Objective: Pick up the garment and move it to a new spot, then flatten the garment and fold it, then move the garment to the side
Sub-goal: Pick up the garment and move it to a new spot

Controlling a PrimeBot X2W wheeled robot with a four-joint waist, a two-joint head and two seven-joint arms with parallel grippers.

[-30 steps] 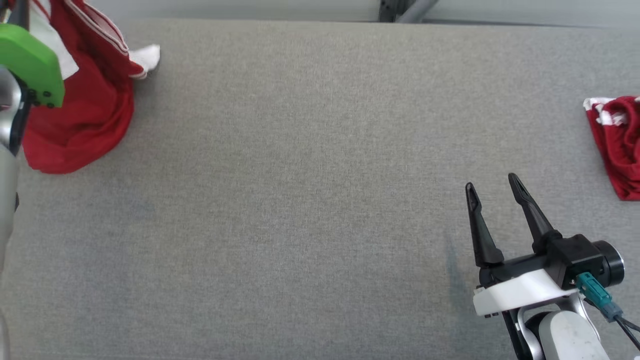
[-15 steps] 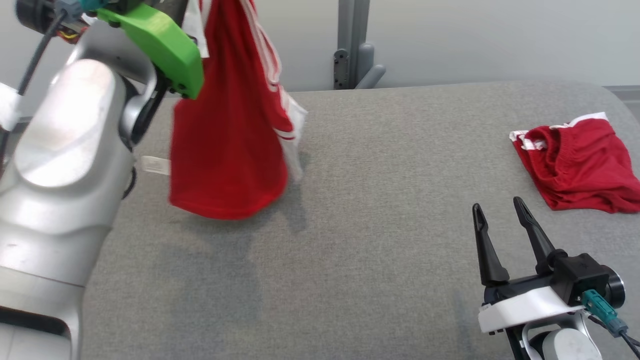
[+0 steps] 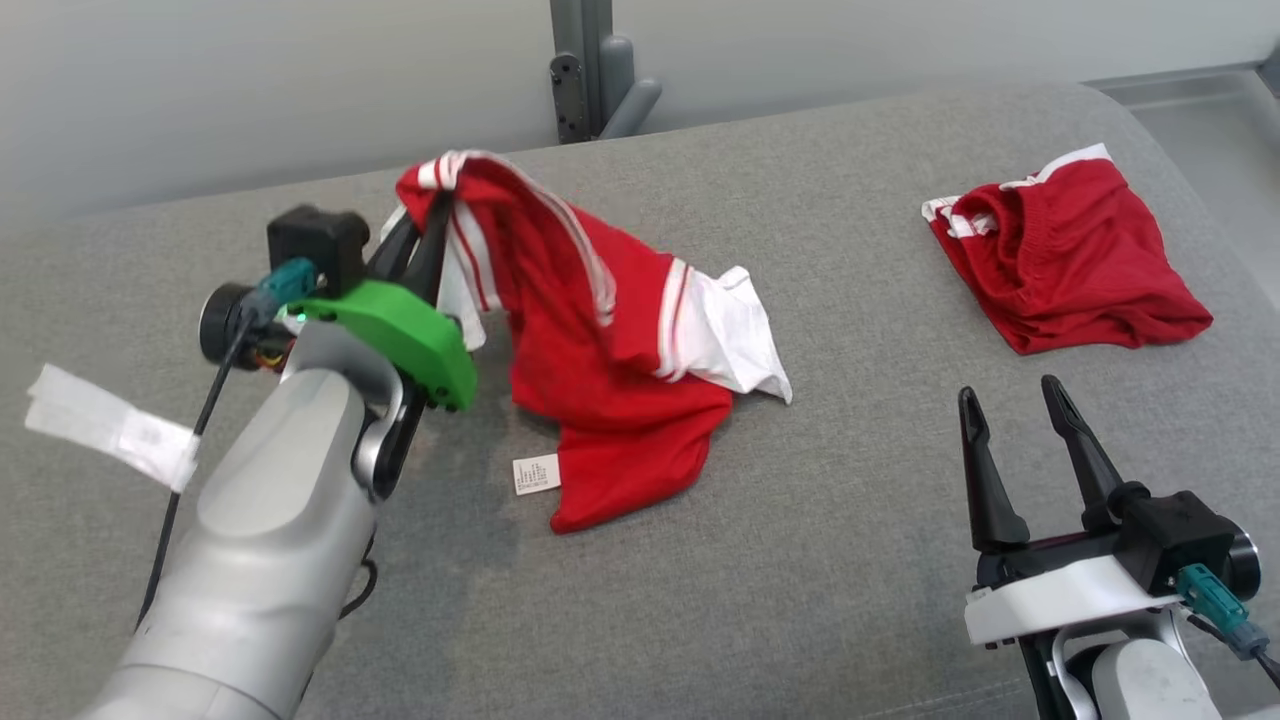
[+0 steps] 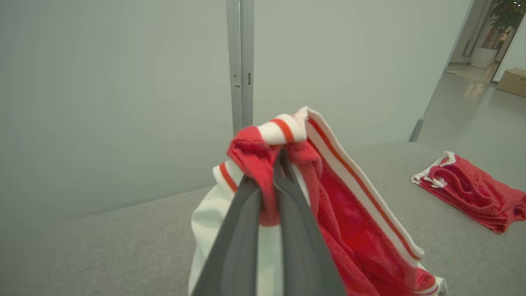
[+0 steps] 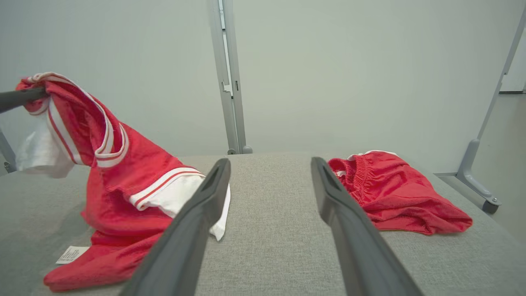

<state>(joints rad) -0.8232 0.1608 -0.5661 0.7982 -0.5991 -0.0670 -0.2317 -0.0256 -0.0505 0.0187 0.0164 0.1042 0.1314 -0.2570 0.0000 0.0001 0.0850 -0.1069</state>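
Note:
The garment (image 3: 600, 380) is a red jersey with white sleeves and striped trim. My left gripper (image 3: 437, 205) is shut on its striped edge and holds that part up. The rest drapes down and lies crumpled on the grey table (image 3: 800, 560). In the left wrist view, the fingers (image 4: 246, 230) pinch a red fold of the garment (image 4: 349, 213) at the gripper's tip (image 4: 279, 158). My right gripper (image 3: 1008, 392) stands open and empty at the lower right, apart from the cloth. In the right wrist view, the right gripper (image 5: 270, 162) frames the bare table, with the garment (image 5: 123, 164) to its left.
A second red garment, crumpled shorts (image 3: 1070, 260), lies at the table's back right, also seen as the shorts (image 5: 394, 193) past my right fingers. A grey post (image 3: 590, 60) stands behind the table against a pale wall. A white label (image 3: 536, 474) lies at the jersey's lower hem.
The head camera has tilted and turned. The jersey hung free from my left gripper; now its lower part rests on the table with the gripper lower. The right gripper stays open.

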